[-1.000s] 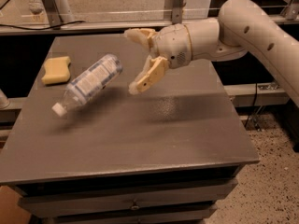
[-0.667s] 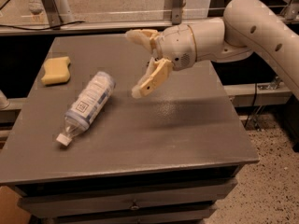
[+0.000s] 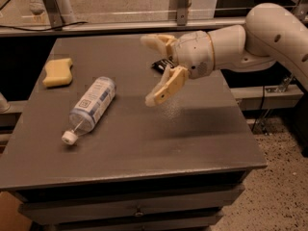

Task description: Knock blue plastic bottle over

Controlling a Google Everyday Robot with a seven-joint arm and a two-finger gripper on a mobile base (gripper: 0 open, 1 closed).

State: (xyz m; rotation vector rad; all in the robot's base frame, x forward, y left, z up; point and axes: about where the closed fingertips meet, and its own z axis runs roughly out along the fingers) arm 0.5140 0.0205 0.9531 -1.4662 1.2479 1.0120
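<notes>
The blue plastic bottle [image 3: 90, 108] lies on its side on the grey table [image 3: 192, 138], left of centre. Its white cap points toward the front left and its pale label faces up. My gripper [image 3: 150, 69] hangs above the table's middle, to the right of the bottle and apart from it. It is open and empty, with its tan fingers [image 3: 166, 86] spread wide.
A yellow sponge [image 3: 58, 71] lies at the table's back left. A flat black wrapped bar [image 3: 161, 64] lies behind the gripper, partly hidden by it. My white arm reaches in from the right. A rail and glass shelf run behind the table.
The bottle has dropped from a tilted, falling pose and rolled to rest flat on the table. The gripper has stayed open and shifted slightly right.
</notes>
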